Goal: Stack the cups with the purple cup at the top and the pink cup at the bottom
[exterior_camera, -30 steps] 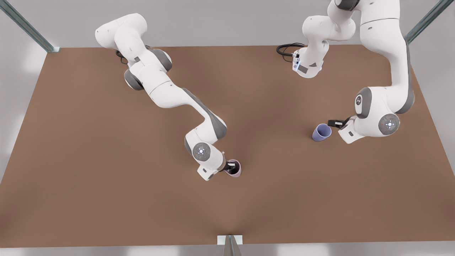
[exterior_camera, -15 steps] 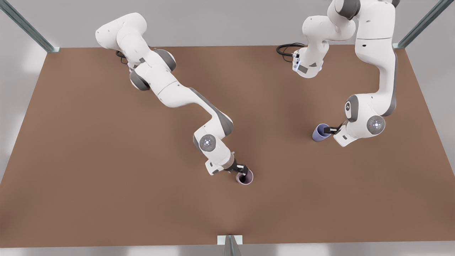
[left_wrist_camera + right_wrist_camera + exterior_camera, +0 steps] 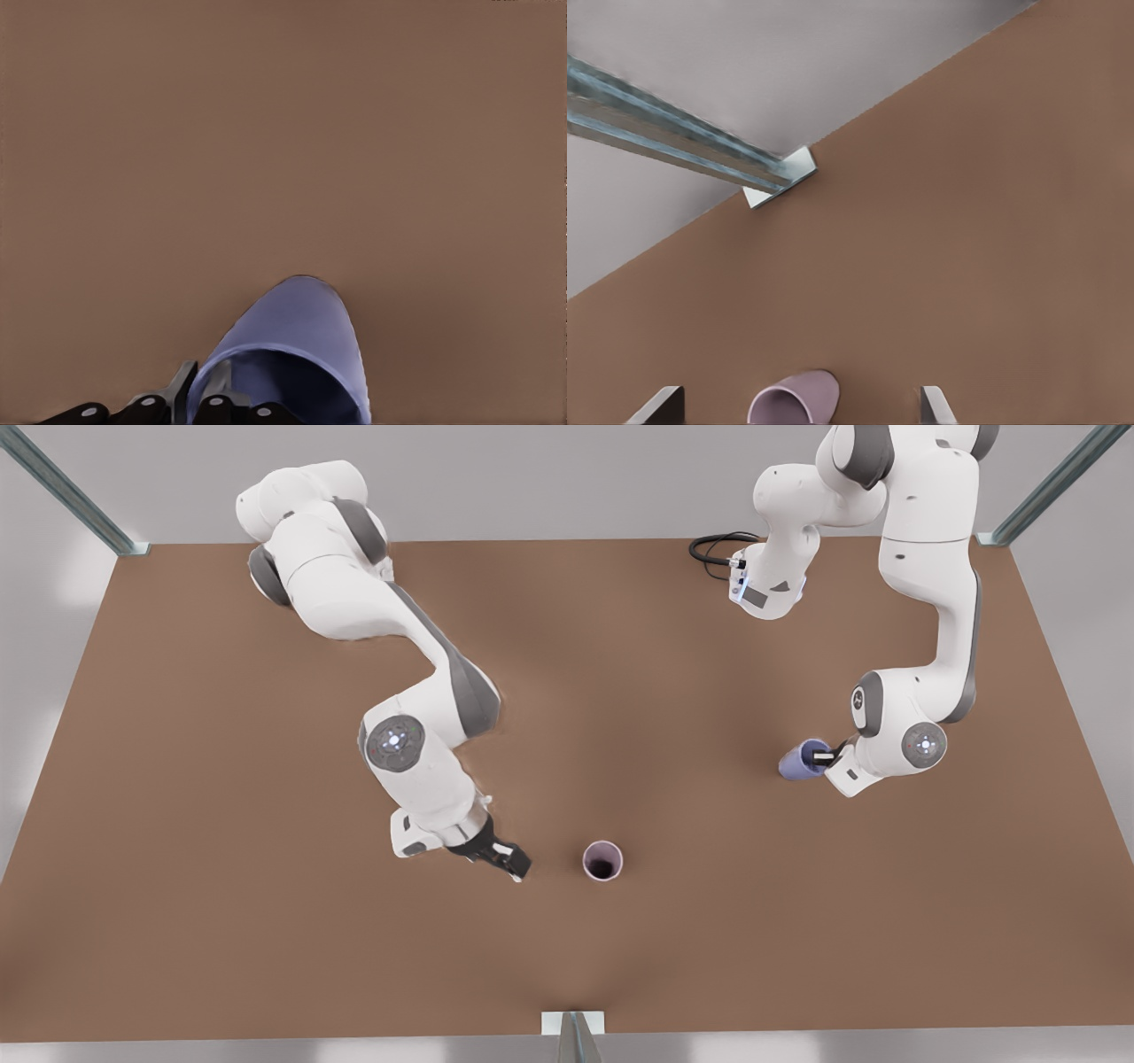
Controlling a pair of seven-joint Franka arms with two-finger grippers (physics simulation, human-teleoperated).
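Observation:
The pink cup [image 3: 602, 860] stands upright and free on the brown table [image 3: 221, 868], near the front middle; it also shows ahead in the right wrist view [image 3: 806, 396]. My right gripper [image 3: 507, 859] hangs a short way off on the front view's left, open [image 3: 796, 409], with its fingers [image 3: 663, 404] spread wide. The purple cup [image 3: 800, 762] sits on the front view's right. My left gripper [image 3: 824, 757] is shut on its rim [image 3: 199, 387], one finger inside and one outside the wall of the purple cup [image 3: 297, 323].
A black cable [image 3: 713, 545] lies at the table's back edge near an arm base. A metal bracket [image 3: 573, 1023] stands at the front edge, also seen in the right wrist view [image 3: 780, 181]. Metal frame posts [image 3: 62, 487] rise at the back corners.
My right gripper let go of the pink cup and pulled back toward the front view's left, leaving it upright. My left gripper came down onto the purple cup's rim and closed.

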